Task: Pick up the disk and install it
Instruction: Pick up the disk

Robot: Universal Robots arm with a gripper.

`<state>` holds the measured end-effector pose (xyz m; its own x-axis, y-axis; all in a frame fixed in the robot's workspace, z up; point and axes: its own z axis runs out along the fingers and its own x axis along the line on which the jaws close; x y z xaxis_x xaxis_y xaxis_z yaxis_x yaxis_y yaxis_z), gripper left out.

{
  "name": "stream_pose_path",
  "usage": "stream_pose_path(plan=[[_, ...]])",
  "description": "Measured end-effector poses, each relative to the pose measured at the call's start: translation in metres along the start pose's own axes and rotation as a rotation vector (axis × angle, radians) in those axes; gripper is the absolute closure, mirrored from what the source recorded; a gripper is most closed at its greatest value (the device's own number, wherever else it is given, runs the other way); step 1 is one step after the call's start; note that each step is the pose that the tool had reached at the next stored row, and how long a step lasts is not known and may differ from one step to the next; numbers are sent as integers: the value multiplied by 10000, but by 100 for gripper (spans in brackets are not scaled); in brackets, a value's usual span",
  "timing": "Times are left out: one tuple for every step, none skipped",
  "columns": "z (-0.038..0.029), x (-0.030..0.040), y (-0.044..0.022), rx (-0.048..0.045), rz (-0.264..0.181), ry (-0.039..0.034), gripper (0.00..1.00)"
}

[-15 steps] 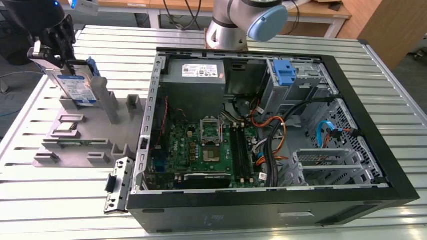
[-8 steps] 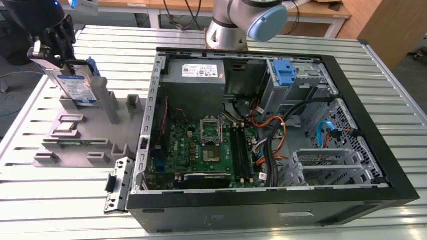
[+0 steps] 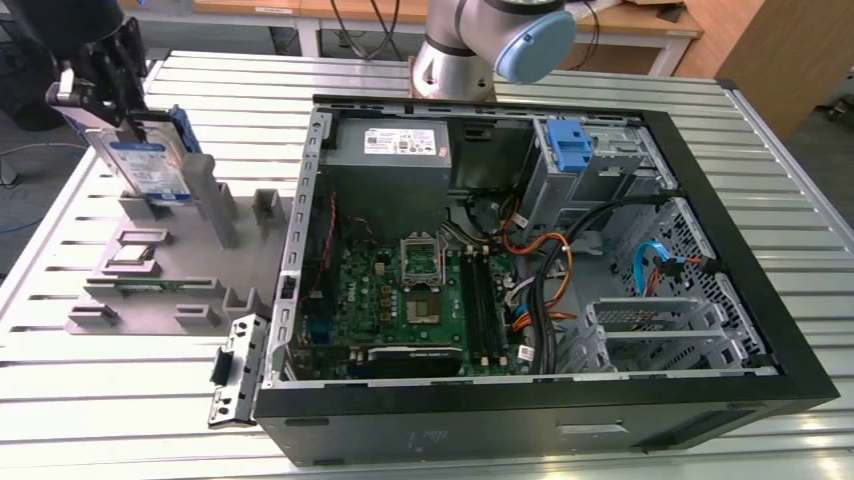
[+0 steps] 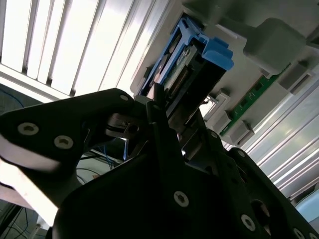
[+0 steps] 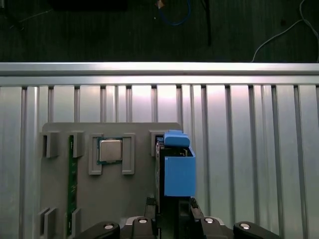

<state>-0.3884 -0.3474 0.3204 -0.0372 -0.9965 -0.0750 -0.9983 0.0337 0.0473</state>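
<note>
The disk (image 3: pixel 144 165) stands on edge at the back left of the grey holder (image 3: pixel 174 275), in the exterior view's upper left. Its silver face carries a blue-and-white label, and blue rails run along its sides. My gripper (image 3: pixel 124 118) comes down on it from above and is shut on the disk's upper end. In the first wrist view the disk's blue rail (image 5: pixel 178 174) sits between my fingers (image 5: pixel 192 205), over the holder (image 5: pixel 134 199). In the second wrist view my gripper (image 4: pixel 164 107) clamps the disk (image 4: pixel 199 64). Its lower end still rests in the slot.
An open computer case (image 3: pixel 747 300) lies on the slatted metal table (image 3: pixel 134 420), on the exterior view's right. A drive bay with a blue clip (image 3: pixel 571 150) is at its back, with a grey power supply (image 3: pixel 387 150) beside it. The holder also carries a chip (image 5: pixel 109 150) and a memory stick (image 5: pixel 72 184).
</note>
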Motion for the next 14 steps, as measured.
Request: stream_pose_path(plan=[[-38, -3, 2, 0, 0, 0, 65], [-84, -6, 4, 1, 0, 0, 65], [-128, -10, 6, -1, 0, 1, 65], [-173, -13, 8, 0, 0, 0, 65], [-213, -16, 10, 1, 0, 0, 65], [-257, -19, 12, -1, 0, 1, 65], [-302, -23, 14, 0, 0, 0, 65], [-346, -26, 16, 0, 0, 0, 65], [-392, -29, 19, 0, 0, 0, 65], [-437, -33, 21, 0, 0, 0, 65], [-484, -36, 23, 0, 0, 0, 65], [-528, -40, 25, 1, 0, -1, 65], [-562, -42, 26, -1, 0, 0, 65], [-588, -44, 28, -1, 0, 0, 65]])
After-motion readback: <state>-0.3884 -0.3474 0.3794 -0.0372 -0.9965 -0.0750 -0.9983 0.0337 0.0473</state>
